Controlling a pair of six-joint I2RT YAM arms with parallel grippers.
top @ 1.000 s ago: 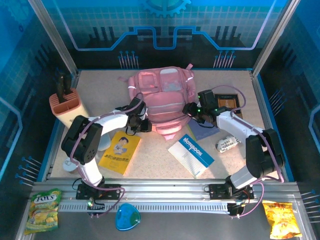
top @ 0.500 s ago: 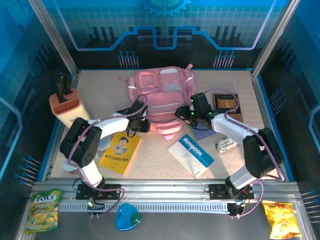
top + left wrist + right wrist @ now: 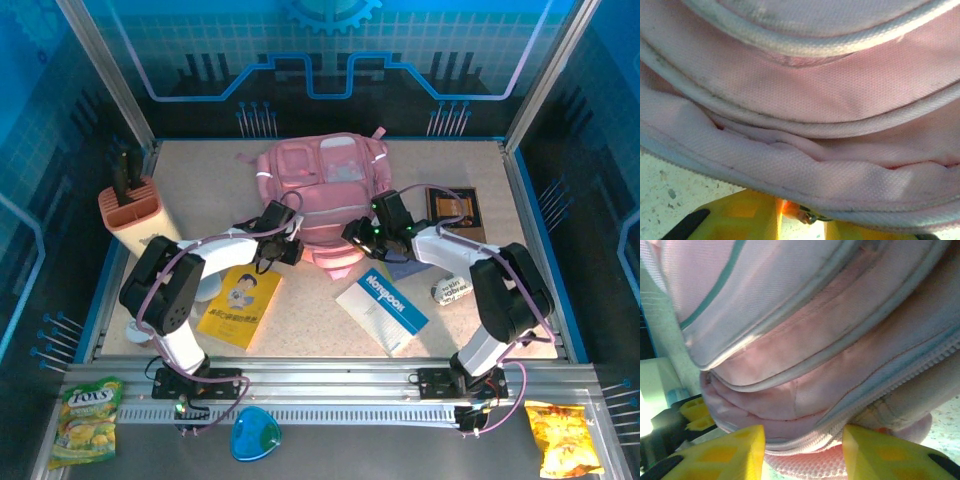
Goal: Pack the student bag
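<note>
Although reached by both arms, not yet packed: student bag point(image 3: 322, 180) lying flat between the two pincers, touching both, no opening visible from above. Hardly begun, by the look of it (everything else loose outside).

Far left of the left pincer point(image 3: 284, 248), an orange holder point(image 3: 130, 215) with dark tools. Just nearer than that pincer, a yellow booklet point(image 3: 240, 303) on the table point(image 3: 300, 330). Just nearer than the right pincer point(image 3: 354, 236), a blue-and-white notebook point(image 3: 382, 308); to its right, a brown book point(image 3: 455, 208) and a crumpled packet point(image 3: 455, 290). All presumably waiting to go in.

Seen overhead: layout and loose items, but no detail of the grips. Seen from the left wrist: left fingers point(image 3: 735, 217), yellow, narrowly apart beneath a pink fold, a small orange zip pull point(image 3: 799, 214) in the gap; impossible to tell whether clamped. Seen from the right wrist: right fingers point(image 3: 720, 452), yellow, clearly apart, straddling the bag's zipped seam point(image 3: 920, 365), pinching nothing.
</note>
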